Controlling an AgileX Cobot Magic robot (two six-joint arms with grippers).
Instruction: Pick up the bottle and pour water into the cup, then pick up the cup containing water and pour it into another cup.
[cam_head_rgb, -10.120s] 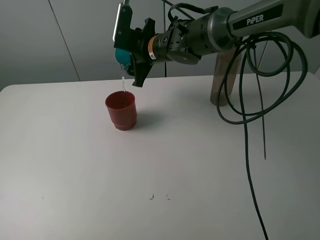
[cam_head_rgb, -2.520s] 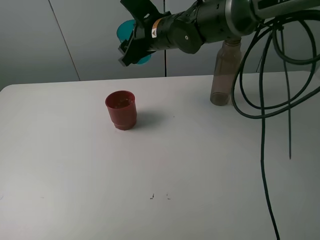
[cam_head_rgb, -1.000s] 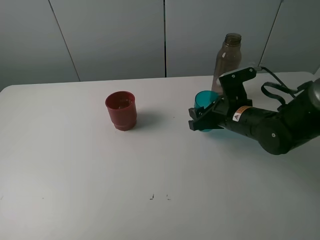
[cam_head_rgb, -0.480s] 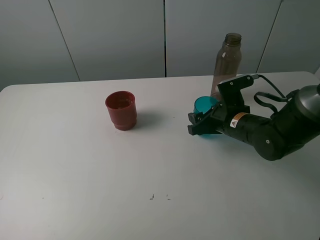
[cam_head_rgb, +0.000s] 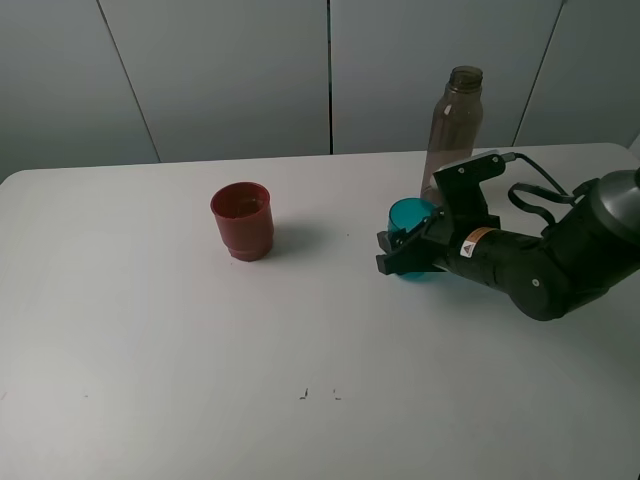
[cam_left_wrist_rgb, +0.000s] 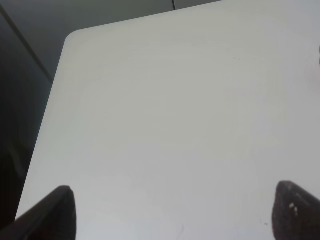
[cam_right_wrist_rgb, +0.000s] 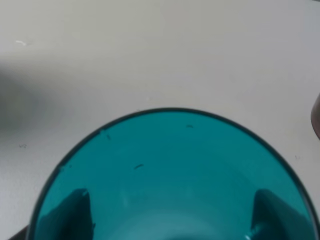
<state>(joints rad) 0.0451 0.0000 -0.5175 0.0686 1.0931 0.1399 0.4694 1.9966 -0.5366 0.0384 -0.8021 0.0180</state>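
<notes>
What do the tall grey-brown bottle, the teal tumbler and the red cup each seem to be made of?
Tall grey-brown bottle: translucent smoky plastic, probably; the wall shows through.
Teal tumbler: translucent, glossy plastic, seemingly; the right wrist view sees through its sides.
Red cup: opaque, fairly matte plastic, likely.

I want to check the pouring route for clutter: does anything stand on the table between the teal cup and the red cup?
Nothing visible does. The teal cup sits upright in the right gripper, and only bare table lies between it and the red cup. The bottle stands behind the teal cup, off that line.
</notes>
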